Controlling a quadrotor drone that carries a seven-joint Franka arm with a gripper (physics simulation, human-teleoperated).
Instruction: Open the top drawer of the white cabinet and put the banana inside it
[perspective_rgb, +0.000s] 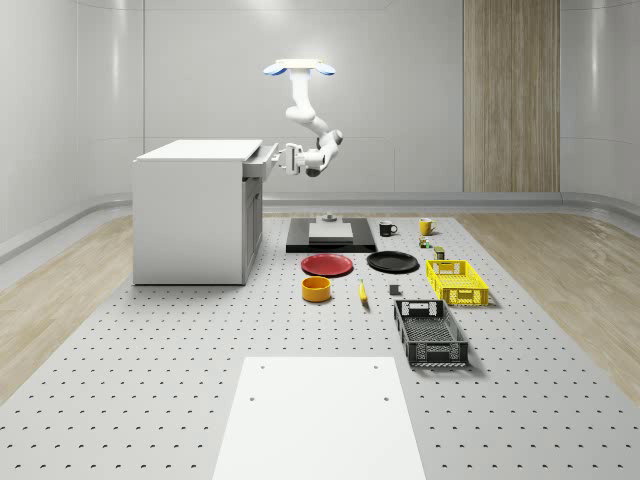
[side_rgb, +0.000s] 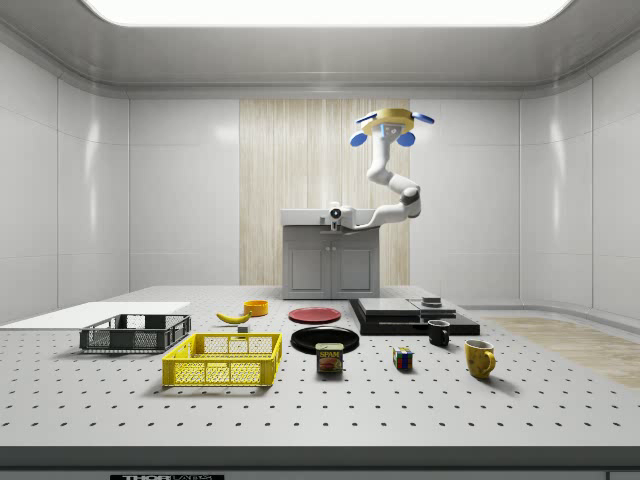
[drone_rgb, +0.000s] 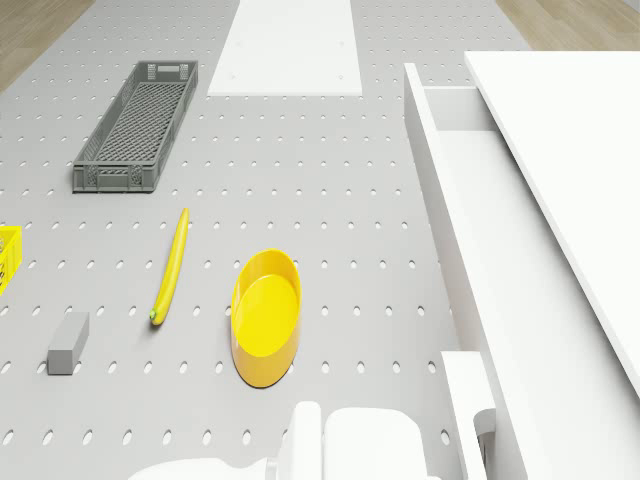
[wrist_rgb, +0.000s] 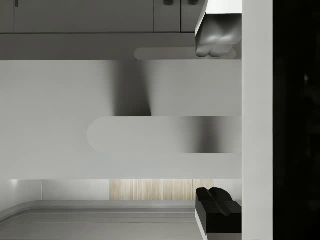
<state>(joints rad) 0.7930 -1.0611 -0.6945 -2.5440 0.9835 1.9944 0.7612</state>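
The table (perspective_rgb: 150, 380) is matt grey metal, drilled all over with small holes, and a smooth white sheet (perspective_rgb: 318, 418) lies on it. The white cabinet (perspective_rgb: 190, 215) looks matt and smooth, the yellow bowl (drone_rgb: 266, 315) glossy plastic. Pale wood-grain floor (perspective_rgb: 560, 270) flanks the table.

Top drawer (drone_rgb: 455, 200) stands part-open off the white cabinet (perspective_rgb: 195, 210); its slot is narrow, w/ cabinet top overhanging. Claw (perspective_rgb: 290, 158) sits at drawer front, drone (perspective_rgb: 299, 68) hovering above. Banana (drone_rgb: 171, 265) lies on desk (perspective_rgb: 150, 380) w/ bare space around; yellow bowl (drone_rgb: 266, 315) near one side, small grey block (drone_rgb: 68, 342) near the other.
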